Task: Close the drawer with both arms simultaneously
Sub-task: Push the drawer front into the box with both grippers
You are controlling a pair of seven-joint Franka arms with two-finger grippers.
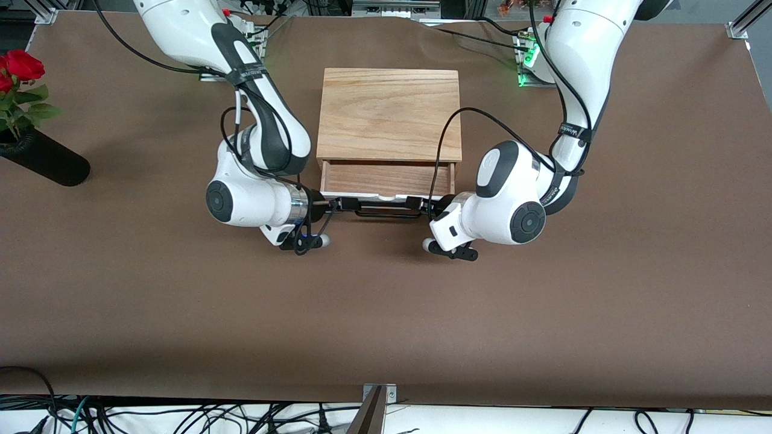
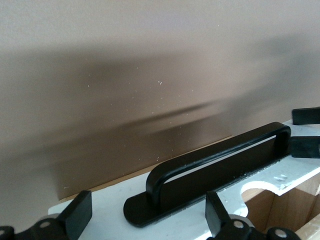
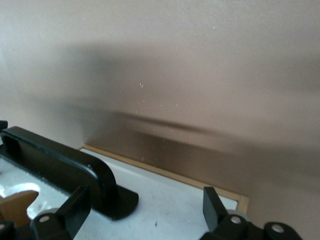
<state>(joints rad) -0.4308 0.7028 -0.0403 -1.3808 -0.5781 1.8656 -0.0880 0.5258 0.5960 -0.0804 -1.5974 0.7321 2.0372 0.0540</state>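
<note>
The drawer (image 1: pixel 386 178) stands partly open in its light-oak box (image 1: pixel 389 114), its reddish-brown inside showing. The white front panel (image 1: pixel 362 198) faces the front camera and carries the black bar handle (image 1: pixel 386 211). My left gripper (image 1: pixel 431 208) is open at the handle's end toward the left arm; in the left wrist view (image 2: pixel 147 207) its fingers straddle the handle's foot (image 2: pixel 145 207) against the panel (image 2: pixel 100 220). My right gripper (image 1: pixel 335 205) is open at the handle's other end, and in the right wrist view (image 3: pixel 146 206) it sits beside the handle (image 3: pixel 55 157) over the panel (image 3: pixel 165 200).
A black vase (image 1: pixel 45 158) with red roses (image 1: pixel 21 65) lies near the right arm's end of the brown table (image 1: pixel 386 313). Black cables hang from both arms beside the box.
</note>
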